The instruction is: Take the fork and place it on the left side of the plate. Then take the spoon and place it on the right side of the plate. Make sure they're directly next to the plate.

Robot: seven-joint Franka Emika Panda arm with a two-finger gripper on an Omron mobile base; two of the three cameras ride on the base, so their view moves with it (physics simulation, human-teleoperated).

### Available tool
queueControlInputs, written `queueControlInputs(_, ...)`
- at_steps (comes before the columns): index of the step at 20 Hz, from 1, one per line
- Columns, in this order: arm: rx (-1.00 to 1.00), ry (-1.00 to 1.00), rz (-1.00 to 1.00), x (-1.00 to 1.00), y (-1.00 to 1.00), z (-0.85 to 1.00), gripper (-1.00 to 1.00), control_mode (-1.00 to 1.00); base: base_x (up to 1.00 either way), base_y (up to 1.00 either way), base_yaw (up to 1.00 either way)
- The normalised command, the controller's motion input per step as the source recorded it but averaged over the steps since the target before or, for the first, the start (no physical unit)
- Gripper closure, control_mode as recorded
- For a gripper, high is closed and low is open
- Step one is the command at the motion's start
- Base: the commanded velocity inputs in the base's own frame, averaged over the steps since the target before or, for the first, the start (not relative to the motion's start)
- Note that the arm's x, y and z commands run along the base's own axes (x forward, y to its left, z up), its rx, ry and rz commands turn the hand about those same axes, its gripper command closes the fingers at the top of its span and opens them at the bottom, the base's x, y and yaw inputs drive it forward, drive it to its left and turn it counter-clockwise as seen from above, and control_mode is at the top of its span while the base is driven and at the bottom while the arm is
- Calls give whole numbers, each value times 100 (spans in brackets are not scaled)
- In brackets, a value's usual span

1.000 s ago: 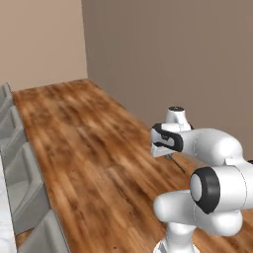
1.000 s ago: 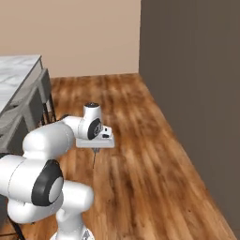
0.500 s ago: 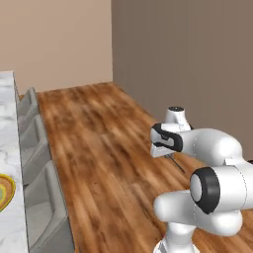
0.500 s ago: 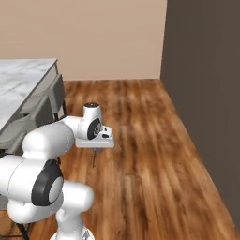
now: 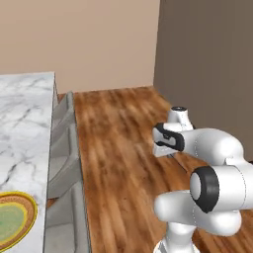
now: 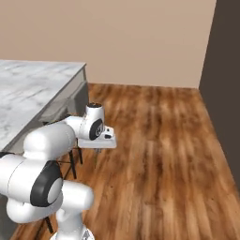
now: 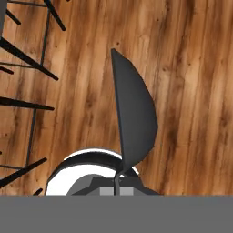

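Spoon (image 7: 134,113) clamped in my gripper (image 7: 117,184), fingers closed tight on its handle.
Its dark oval bowl hangs over the wooden floor (image 6: 164,140), beside the marble counter (image 5: 24,123). On that counter's near end lies the yellow plate (image 5: 32,210), well apart from the spoon.

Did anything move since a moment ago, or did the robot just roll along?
The robot's base drove and turned, so the whole picture slid: the marble counter and the yellow plate have come into the left base view. Nothing was picked up or let go. The arm kept its folded pose and the gripper stays shut on the dark spoon.
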Motion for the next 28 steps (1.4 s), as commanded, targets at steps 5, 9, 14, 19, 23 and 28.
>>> queueControlInputs(5,0,0,0,0,0,0,100,100,68,0,51)
queueControlInputs(9,0,0,0,0,0,0,100,100,62,0,58)
queueControlInputs(14,0,0,0,0,0,0,100,100,49,0,69)
queueControlInputs(19,0,0,0,0,0,0,100,100,39,0,77)
queueControlInputs(23,0,0,0,0,0,0,100,100,42,0,72)
queueControlInputs(28,0,0,0,0,0,0,100,100,46,0,66)
